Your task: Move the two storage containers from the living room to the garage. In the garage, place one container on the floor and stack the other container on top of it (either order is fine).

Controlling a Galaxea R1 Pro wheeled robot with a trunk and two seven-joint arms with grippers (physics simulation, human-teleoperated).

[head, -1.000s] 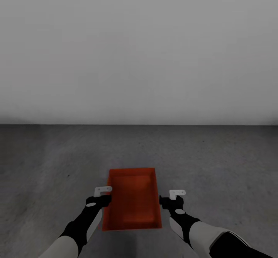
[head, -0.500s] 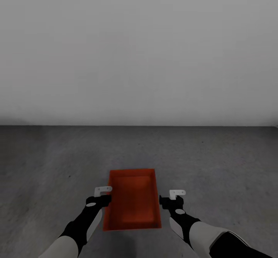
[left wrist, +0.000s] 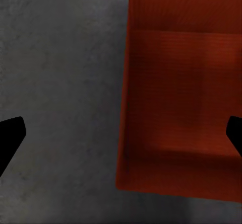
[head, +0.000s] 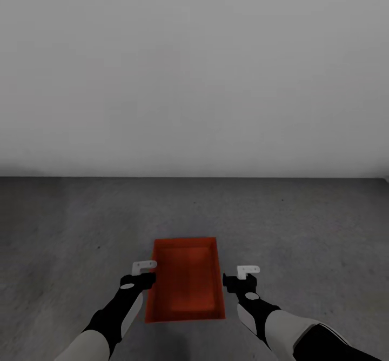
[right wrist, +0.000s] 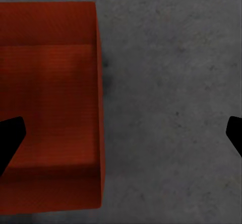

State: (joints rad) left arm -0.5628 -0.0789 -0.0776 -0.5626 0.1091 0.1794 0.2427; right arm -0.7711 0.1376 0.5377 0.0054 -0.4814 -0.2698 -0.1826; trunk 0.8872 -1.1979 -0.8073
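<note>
Left wrist view: storage container cropped

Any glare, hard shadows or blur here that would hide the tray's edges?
Head view: flat, dim light, no glare; tray edges crisp against the floor. Left wrist view: soft, slightly blurred, with shading inside the tray. Right wrist view: similar softness, with a faint dark smudge beside the tray wall.

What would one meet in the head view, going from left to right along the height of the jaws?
Dark grey concrete floor → left gripper → orange-red rectangular open-topped container → right gripper → floor again.
</note>
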